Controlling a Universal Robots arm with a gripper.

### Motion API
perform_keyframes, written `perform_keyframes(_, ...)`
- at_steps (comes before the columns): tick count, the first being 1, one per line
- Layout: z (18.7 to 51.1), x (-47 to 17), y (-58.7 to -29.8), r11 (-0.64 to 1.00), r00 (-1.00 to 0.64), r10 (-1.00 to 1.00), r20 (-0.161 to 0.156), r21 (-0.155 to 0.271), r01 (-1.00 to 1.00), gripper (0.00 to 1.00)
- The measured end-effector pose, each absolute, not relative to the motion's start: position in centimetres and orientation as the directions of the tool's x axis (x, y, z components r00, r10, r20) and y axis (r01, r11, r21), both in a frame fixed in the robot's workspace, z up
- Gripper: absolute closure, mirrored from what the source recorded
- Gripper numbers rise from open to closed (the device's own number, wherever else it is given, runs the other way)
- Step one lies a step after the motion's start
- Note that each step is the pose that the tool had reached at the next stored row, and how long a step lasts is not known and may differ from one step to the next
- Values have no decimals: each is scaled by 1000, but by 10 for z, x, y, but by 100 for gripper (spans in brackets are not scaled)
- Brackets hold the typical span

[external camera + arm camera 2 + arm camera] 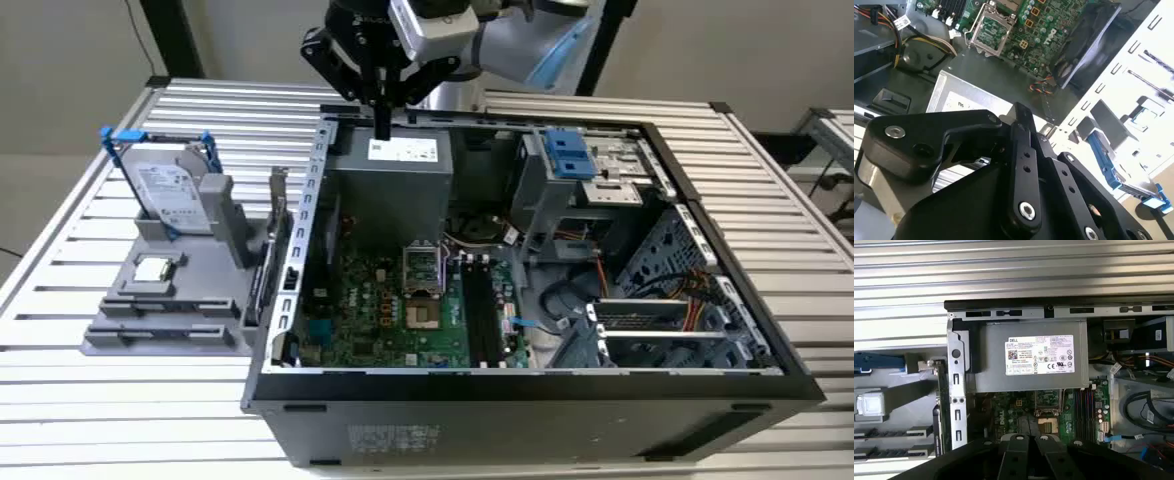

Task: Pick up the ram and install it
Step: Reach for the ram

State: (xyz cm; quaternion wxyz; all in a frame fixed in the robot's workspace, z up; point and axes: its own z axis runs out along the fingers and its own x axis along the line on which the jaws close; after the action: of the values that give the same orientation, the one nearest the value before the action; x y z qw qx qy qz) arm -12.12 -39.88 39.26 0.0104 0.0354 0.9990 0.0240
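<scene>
One open computer case (534, 385) lies nearest you on the table (80, 420), and the long black slots (474, 300) on its motherboard appear vacant. Beyond it, at the exterior view's left, the ram (271, 265) stands on edge in the grey fixture (160, 330), just beside the case wall and untouched. Farthest back, the pincer (383, 128) hangs over the power supply (394, 175), drawn narrow, holding nothing, well apart from the ram. Your risks, as I judge them:
- A finger could strike the case wall, given the tight clearance.
- An off-centre grip could let so thin a board tilt.
- A tilted stick could jam in its slot.
</scene>
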Motion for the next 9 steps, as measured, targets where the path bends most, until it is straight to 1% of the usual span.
perform_keyframes(9,393,-122,-399,996,-997,71,-19,49,70,100)
